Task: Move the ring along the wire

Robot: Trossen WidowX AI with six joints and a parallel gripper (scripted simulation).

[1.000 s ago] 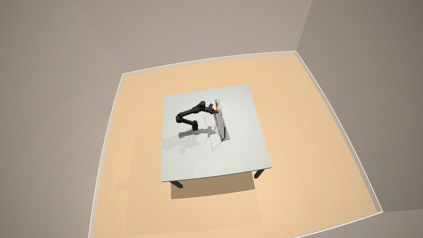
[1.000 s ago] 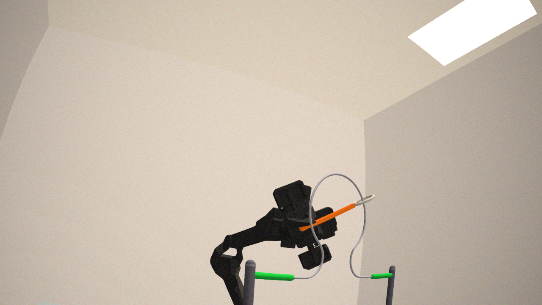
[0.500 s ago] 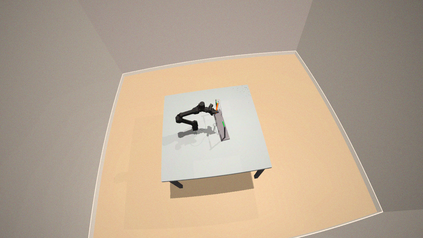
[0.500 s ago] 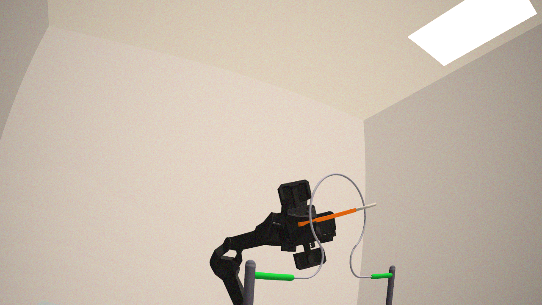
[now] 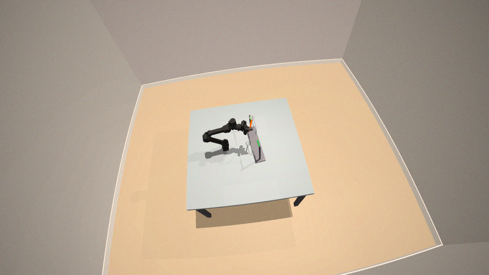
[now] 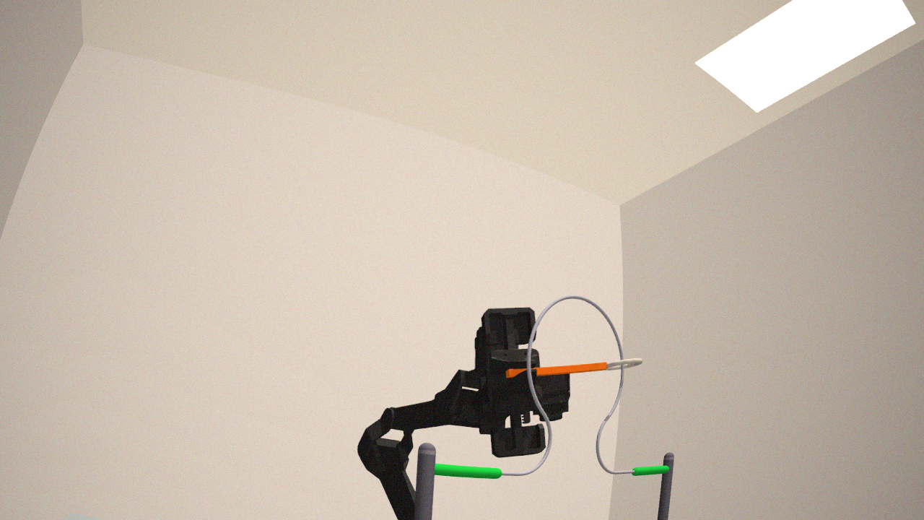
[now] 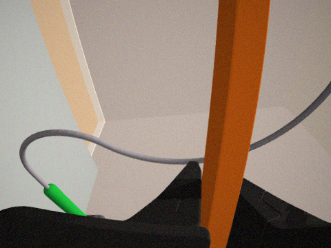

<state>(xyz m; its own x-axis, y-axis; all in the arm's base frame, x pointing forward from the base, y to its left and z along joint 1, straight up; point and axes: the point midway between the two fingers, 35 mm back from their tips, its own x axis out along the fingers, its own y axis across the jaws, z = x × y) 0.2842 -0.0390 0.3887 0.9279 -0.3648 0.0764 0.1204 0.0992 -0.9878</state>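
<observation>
Gripper (image 5: 250,129) (image 6: 518,370) (image 7: 201,170) nearly closed, clamped on orange handle (image 5: 251,123) (image 6: 572,370) (image 7: 232,103) near its free end; handle approx. level in ext. view, crossing behind one side of wire loop (image 6: 572,297) (image 7: 148,159); pale ring (image 6: 636,360) at opp. side of loop, above the green part (image 6: 650,470) by the thinner-looking post (image 6: 665,484); ring looks to be around wire, contact w/ grey can't tell; ring well apart from loop's other green part (image 5: 258,143) (image 6: 466,471); arm (image 5: 218,130) (image 6: 429,412) reaches in from beside loop.
</observation>
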